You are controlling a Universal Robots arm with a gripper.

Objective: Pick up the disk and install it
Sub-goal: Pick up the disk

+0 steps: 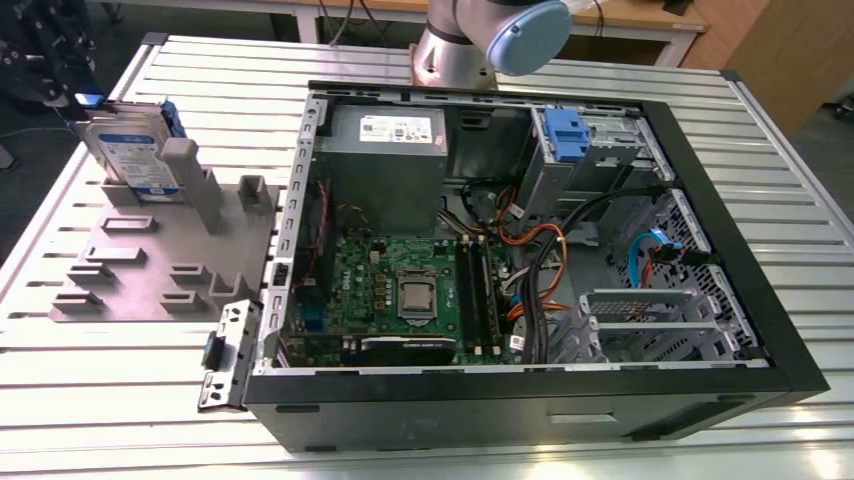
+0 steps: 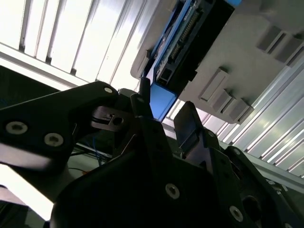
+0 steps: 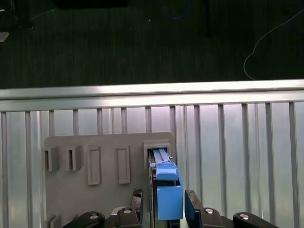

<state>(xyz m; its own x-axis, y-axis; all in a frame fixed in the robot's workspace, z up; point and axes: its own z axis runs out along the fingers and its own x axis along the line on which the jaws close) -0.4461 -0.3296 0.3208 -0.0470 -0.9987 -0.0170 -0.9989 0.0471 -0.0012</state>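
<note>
**Operator:** Where's the disk?

**Spotter:** Your disk (image 1: 134, 150) stands on edge in a slot of the grey holder (image 1: 147, 270), in the upper left of the exterior view. It's well apart from the case (image 1: 747, 250).

**Operator:** And the claw?

**Spotter:** Open. In the first wrist view your claw (image 3: 164, 199) straddles the disk (image 3: 167, 190), one black finger (image 3: 137, 194) to each side, with a thin gap at each. In the second wrist view the claw (image 2: 165, 102) has the disk's (image 2: 175, 52) blue rail between its tips, by the connector end.

**Operator:** What hems it in?

**Spotter:** The slot walls hug the disk's lower edge. A tall grey post (image 1: 180, 175) stands just beside it, toward the exterior view's right. The top edge stands in open air.

**Operator:** And the case?

**Spotter:** You have it lying with its open side up and a black rim along the front and right. A grey box (image 1: 387, 140) sits in its upper left corner and a blue bracket (image 1: 566, 135) tops the cage at upper right. Orange and black cables (image 1: 534, 240) loop between that cage and the green board (image 1: 400, 290).

**Operator:** Surfaces?

**Spotter:** The counter (image 1: 120, 400) is ribbed aluminium, long slats with grooves between. The holder is matte grey and blocky, with rectangular pockets. Your disk is flat silver metal with a white-and-blue label and smooth blue plastic rails. The claw is matte black, studded with bolts.
</note>
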